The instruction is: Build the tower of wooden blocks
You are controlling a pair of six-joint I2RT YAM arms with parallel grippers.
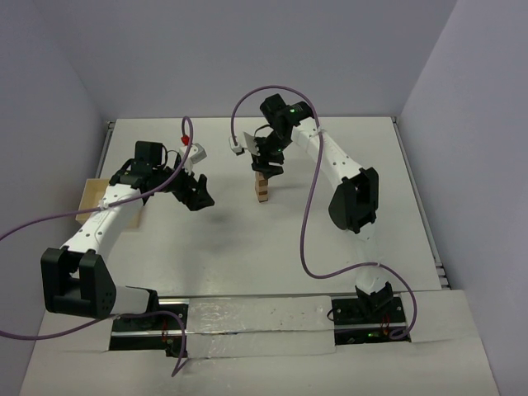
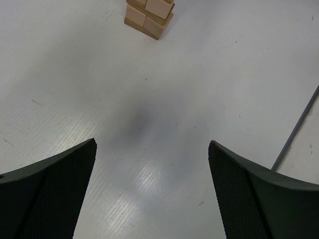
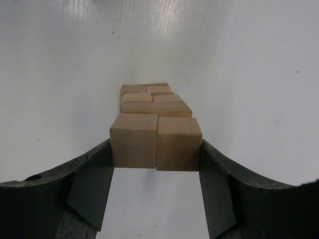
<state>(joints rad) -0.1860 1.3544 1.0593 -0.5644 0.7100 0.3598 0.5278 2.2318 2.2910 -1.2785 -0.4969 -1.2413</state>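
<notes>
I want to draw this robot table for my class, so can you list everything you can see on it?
table: one, white, under everything.
tower: one, tan wood blocks stacked up, middle of the table towards the far side.
held blocks: two, tan, side by side, gripped just above the tower.
tray: one, pale tan, left edge of the table, partly hidden.
cables: two, purple, looping over the table, one on each side.
arms: two, white and black, bolted at the near edge.
left hand: one, black, open and empty, over bare table left of the tower.
right hand: one, black, shut on the held blocks over the tower.
</notes>
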